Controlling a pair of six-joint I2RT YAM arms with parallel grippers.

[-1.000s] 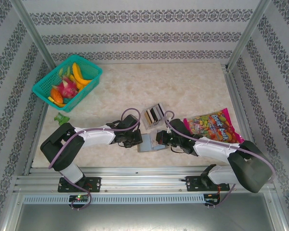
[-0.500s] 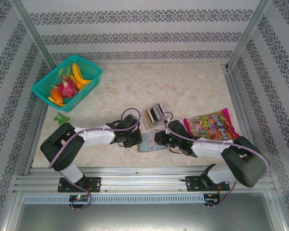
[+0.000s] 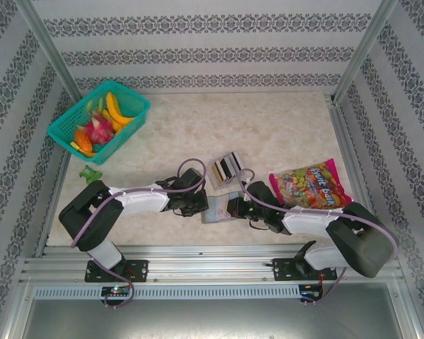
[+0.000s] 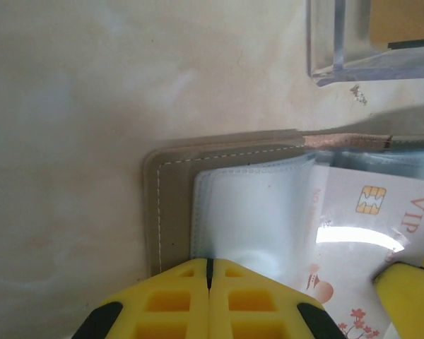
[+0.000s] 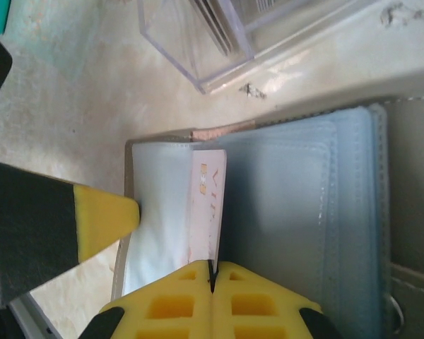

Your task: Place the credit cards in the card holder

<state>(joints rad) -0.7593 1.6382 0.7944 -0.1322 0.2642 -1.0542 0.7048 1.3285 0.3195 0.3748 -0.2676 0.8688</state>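
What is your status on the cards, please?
Left fingers shut on card holder sleeve. Right fingers shut on card, partly in. Clear tray beside, not blocking.

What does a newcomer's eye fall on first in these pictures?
Probably the two arms meeting near the front, the left claw and right claw shut at the open card holder, where a white VIP card lies among clear sleeves. Then the teal fruit basket far left and the colourful candy bag at right.

a teal basket (image 3: 126, 135) of fruit (image 3: 99, 131) is sitting far left on the tabletop (image 3: 268, 127); a colourful candy bag (image 3: 309, 182) is lying at right.
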